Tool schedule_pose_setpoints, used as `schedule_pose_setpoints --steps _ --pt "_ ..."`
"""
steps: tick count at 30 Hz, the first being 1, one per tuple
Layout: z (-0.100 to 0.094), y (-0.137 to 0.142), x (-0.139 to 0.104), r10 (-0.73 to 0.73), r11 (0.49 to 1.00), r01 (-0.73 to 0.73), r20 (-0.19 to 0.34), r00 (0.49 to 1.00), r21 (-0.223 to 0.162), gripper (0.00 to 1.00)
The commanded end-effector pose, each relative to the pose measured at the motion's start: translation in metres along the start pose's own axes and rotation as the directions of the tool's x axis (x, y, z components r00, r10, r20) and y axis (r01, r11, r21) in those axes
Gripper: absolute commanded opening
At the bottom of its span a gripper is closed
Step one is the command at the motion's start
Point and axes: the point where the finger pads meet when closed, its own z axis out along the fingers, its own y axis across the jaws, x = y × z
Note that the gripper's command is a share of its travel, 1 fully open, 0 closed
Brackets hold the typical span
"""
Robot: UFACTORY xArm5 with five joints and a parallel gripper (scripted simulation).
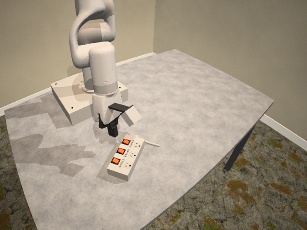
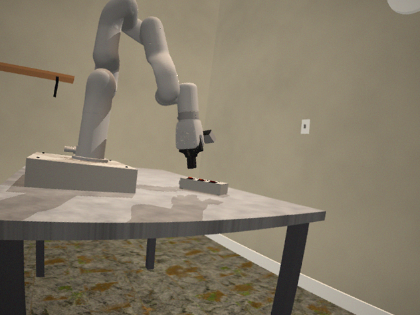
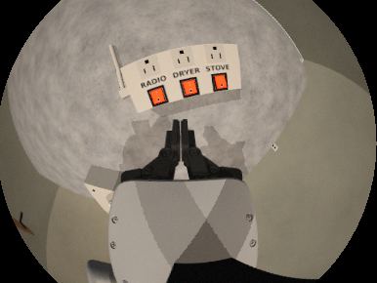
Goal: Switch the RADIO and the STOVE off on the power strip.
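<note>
Wrist view, power strip [image 3: 179, 77]: three printed labels legible above the orange switches, left to right RADIO [image 3: 153, 85], DRYER [image 3: 187, 78], STOVE [image 3: 217, 67]; no other text readable.

The arm [image 2: 108, 70] is smooth, rounded and off-white, with a pale grey band near the wrist. Its hand [image 1: 113, 132] has black fingers under a white housing with small screws, and a grey box sits on a black bracket.
</note>
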Motion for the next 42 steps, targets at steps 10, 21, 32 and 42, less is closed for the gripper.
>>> schedule_pose_setpoints --steps 10,21,32,42 --pt "-0.001 0.001 0.001 0.0 1.0 0.0 -0.002 1.0 -0.002 0.0" --pt "-0.008 -0.008 0.008 0.207 0.978 -0.207 -0.011 0.978 0.002 0.0" --pt "-0.021 -0.022 0.018 0.524 0.852 -0.523 -0.02 0.852 0.016 0.0" --pt "-0.027 -0.029 0.022 0.642 0.766 -0.642 -0.021 0.766 0.025 0.0"
